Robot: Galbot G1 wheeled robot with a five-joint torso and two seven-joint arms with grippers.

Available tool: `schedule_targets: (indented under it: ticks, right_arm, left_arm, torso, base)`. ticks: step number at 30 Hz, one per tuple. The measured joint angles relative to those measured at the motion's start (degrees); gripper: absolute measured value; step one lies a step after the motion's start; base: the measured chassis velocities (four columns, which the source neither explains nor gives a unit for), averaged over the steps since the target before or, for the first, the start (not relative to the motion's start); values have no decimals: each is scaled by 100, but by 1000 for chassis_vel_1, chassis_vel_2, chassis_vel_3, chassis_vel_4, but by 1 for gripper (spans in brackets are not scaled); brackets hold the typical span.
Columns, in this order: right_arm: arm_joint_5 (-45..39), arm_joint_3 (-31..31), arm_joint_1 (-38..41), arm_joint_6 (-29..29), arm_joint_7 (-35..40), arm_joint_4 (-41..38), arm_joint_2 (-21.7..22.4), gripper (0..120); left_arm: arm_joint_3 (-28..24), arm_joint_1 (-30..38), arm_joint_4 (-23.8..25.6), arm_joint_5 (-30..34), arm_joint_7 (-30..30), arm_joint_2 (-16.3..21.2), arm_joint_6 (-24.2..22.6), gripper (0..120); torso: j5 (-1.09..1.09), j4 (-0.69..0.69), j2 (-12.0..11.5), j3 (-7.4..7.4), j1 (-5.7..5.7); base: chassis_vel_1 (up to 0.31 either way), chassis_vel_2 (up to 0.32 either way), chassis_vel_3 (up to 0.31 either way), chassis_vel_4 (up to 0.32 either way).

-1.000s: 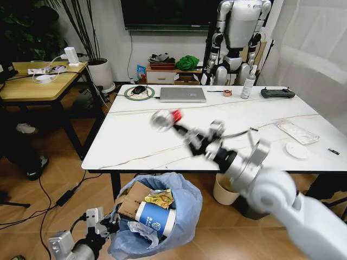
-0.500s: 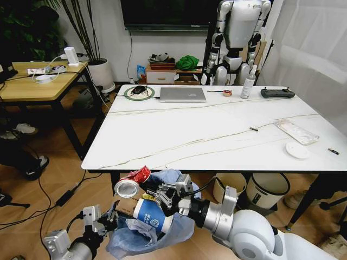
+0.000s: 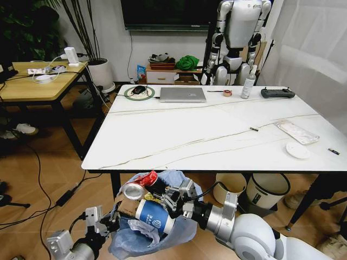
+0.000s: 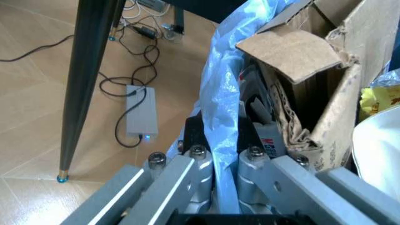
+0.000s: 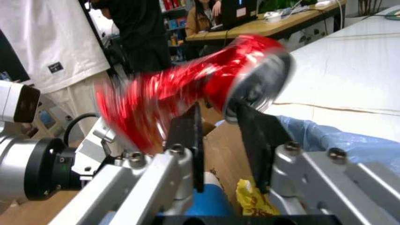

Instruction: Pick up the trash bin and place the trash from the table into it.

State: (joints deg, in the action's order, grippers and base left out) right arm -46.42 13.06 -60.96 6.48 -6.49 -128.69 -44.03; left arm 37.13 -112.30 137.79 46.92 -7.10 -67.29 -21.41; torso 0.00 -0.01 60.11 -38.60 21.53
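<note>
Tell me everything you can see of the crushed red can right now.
The crushed red metal can is dented along its body, its silver end face toward the table edge. It is falling, tilted, from the right gripper jaws, just above the open blue-bag-lined trash bin, over the cardboard and blue-white paper cup already inside. The wrist view blurs it. The jaws have just let go of it.

No wording can be read — the blue-white paper cup [image 3: 154,215] bears a print, perhaps a logo.
</note>
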Motion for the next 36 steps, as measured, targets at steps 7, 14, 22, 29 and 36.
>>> schedule_targets:
  ticks: [7,14,22,29,36]
  right_arm:
    - [14,-59,-75,-7,-6,-12,37,49]
    - [33,-95,-82,-31,-9,3,42,73]
    - [-98,-693,-15,5,329,-28,-126,91]
    - [-330,-1832,-57,318,1025,117,-342,100]
    - [-436,-3142,-108,960,1414,491,-477,100]
  left_arm:
    - [-22,17,-22,1,-10,11,-7,0]
    - [-32,29,-48,13,-23,37,-16,0]
    - [-67,37,-140,26,-59,56,-25,0]
    - [-153,73,-162,-4,-40,62,-11,0]
    - [-179,101,-127,-3,3,123,18,0]
  torso:
    - [0,0,0,0,0]
    - [0,0,0,0,0]
    - [0,0,0,0,0]
    - [1,0,0,0,0]
    - [2,0,0,0,0]
  base:
    - [0,0,0,0]
    - [0,0,0,0]
    - [0,0,0,0]
    - [0,0,0,0]
    - [0,0,0,0]
